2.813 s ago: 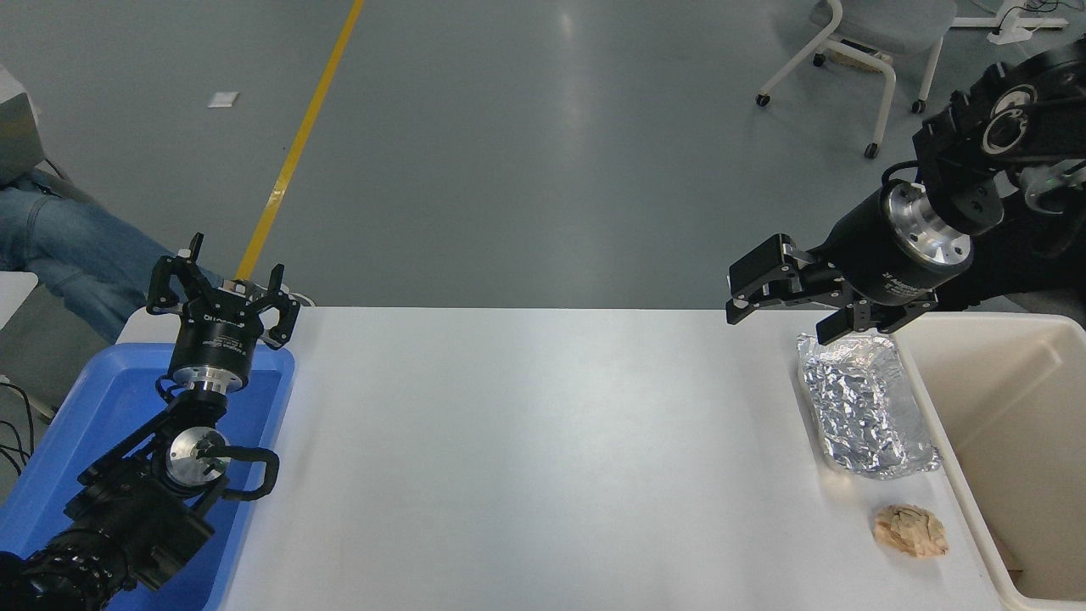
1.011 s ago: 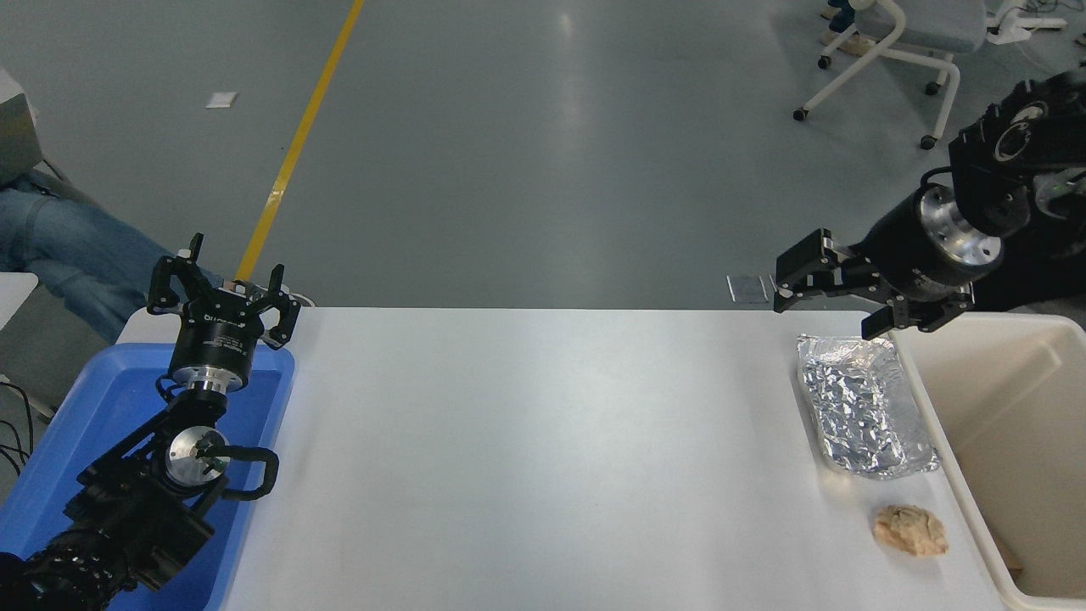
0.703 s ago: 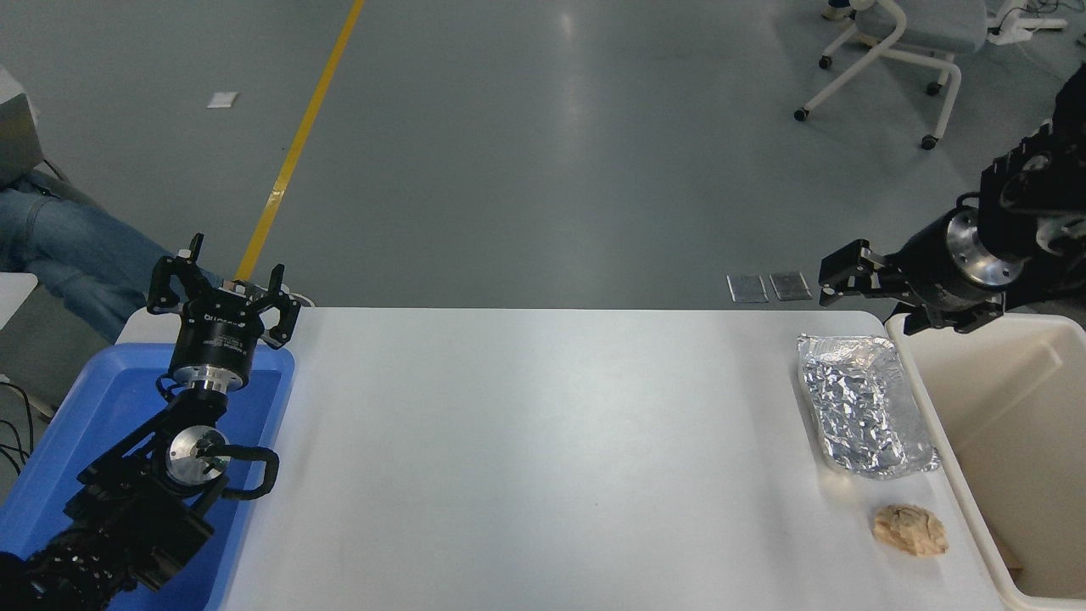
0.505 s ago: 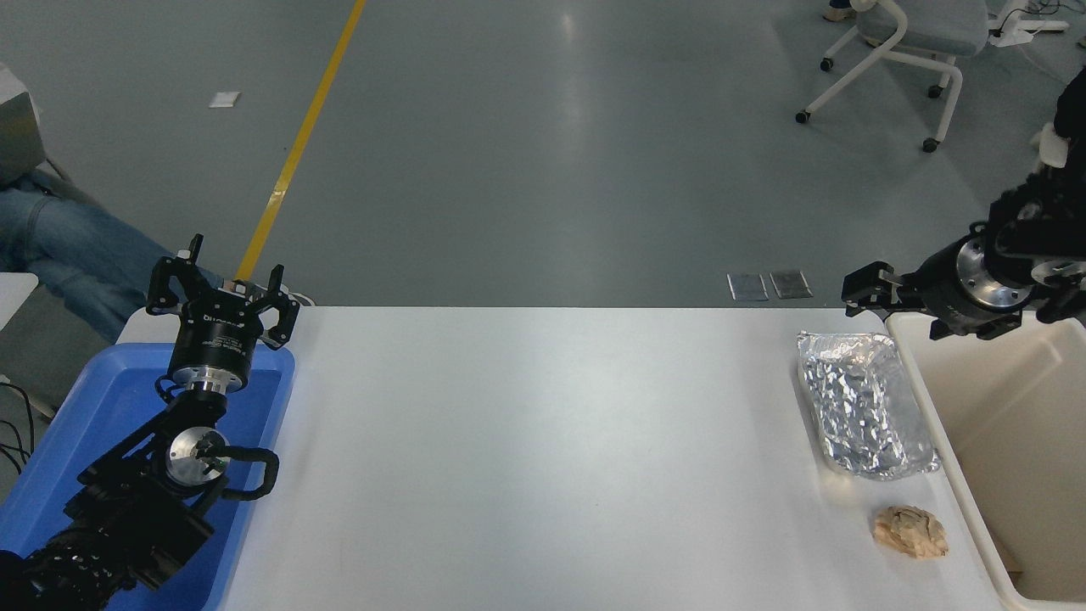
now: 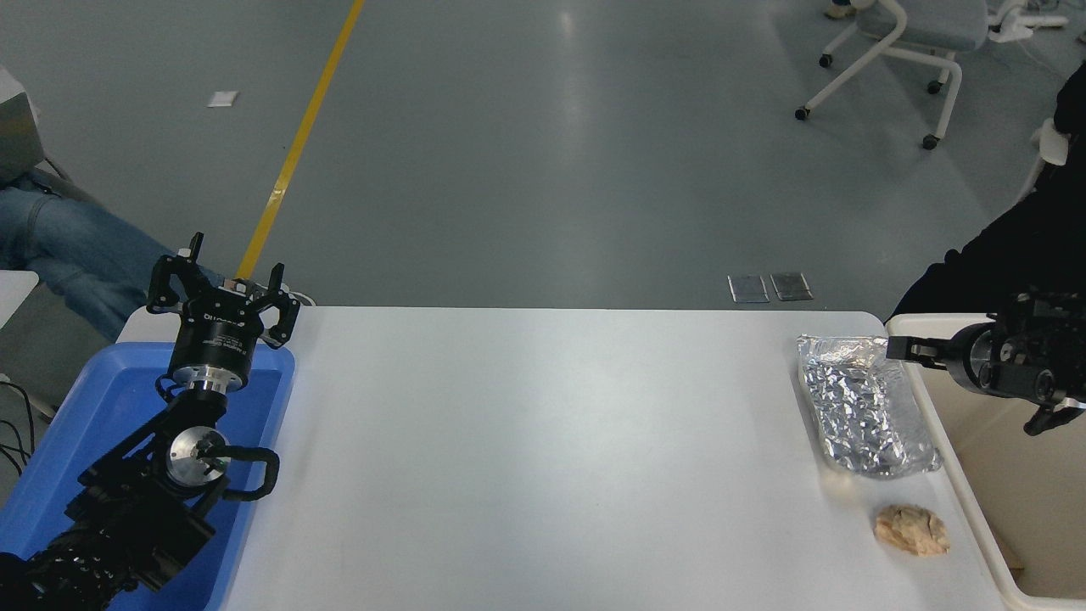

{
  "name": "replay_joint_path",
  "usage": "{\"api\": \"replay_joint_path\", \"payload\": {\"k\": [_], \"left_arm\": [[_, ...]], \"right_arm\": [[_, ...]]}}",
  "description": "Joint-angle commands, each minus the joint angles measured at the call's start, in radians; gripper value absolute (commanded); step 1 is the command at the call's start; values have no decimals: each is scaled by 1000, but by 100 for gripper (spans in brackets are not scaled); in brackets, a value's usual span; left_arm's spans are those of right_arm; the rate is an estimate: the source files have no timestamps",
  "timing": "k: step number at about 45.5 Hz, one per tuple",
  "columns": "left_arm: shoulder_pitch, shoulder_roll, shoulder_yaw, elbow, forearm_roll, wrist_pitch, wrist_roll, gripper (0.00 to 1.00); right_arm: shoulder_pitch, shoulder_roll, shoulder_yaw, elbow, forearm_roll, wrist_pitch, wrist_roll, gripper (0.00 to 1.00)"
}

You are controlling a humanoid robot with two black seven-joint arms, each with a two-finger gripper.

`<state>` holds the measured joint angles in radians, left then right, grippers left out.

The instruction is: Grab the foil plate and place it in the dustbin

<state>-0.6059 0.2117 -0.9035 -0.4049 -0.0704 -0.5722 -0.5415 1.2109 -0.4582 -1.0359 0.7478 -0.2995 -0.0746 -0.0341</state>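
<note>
Crinkled, shiny silver foil plate (image 5: 867,409) catching light, smooth cream plastic dustbin (image 5: 950,441) looking matt, glossy blue plastic tray (image 5: 51,441), rough tan crumpled paper wad (image 5: 912,530), smooth white table (image 5: 543,458) showing slight sheen.

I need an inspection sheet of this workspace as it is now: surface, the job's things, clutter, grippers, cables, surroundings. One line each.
Surface: white table, bare in the middle.
Job's things: foil plate lies flat near the right edge, beside the dustbin; not yet picked up.
Clutter: crumpled tan paper wad in front of the plate; blue tray at the left end.
Grippers: left gripper open, parked over the blue tray; right gripper low over the dustbin's far rim, one finger reaching the plate's far corner; open or shut unclear.
Cables: black cables at the left edge.
Surroundings: grey floor, yellow line, wheeled chair, a person's legs at left.
</note>
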Motion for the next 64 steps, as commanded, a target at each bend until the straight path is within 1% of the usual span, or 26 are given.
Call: {"api": "replay_joint_path", "payload": {"k": [1, 19, 37, 41, 46, 47, 48, 53, 57, 58, 61, 64], "left_arm": [[0, 0, 0, 0, 0, 0, 0, 99], [0, 0, 0, 0, 0, 0, 0, 99], [0, 0, 0, 0, 0, 0, 0, 99], [0, 0, 0, 0, 0, 0, 0, 99], [0, 0, 0, 0, 0, 0, 0, 99], [0, 0, 0, 0, 0, 0, 0, 99], [0, 0, -1, 0, 0, 0, 0, 99], [0, 0, 0, 0, 0, 0, 0, 99], [0, 0, 0, 0, 0, 0, 0, 99], [0, 0, 0, 0, 0, 0, 0, 99], [0, 0, 0, 0, 0, 0, 0, 99], [0, 0, 0, 0, 0, 0, 0, 99]], "right_arm": [[-140, 3, 82, -61, -7, -96, 5, 99], [-221, 52, 111, -101, -9, -142, 6, 98], [-231, 85, 111, -88, -9, -143, 11, 97], [-235, 93, 111, -88, -9, -143, 11, 92], [-246, 95, 111, -94, -9, -145, 11, 83], [-248, 95, 111, -94, -10, -145, 11, 79], [-249, 95, 111, -94, -10, -145, 11, 73], [-260, 104, 111, -94, -9, -145, 11, 35], [-260, 104, 111, -94, -9, -143, 11, 9], [-260, 104, 109, -94, -9, -143, 11, 7], [-260, 102, 111, -94, -9, -143, 11, 5], [-260, 102, 111, -94, -9, -143, 11, 0]]}}
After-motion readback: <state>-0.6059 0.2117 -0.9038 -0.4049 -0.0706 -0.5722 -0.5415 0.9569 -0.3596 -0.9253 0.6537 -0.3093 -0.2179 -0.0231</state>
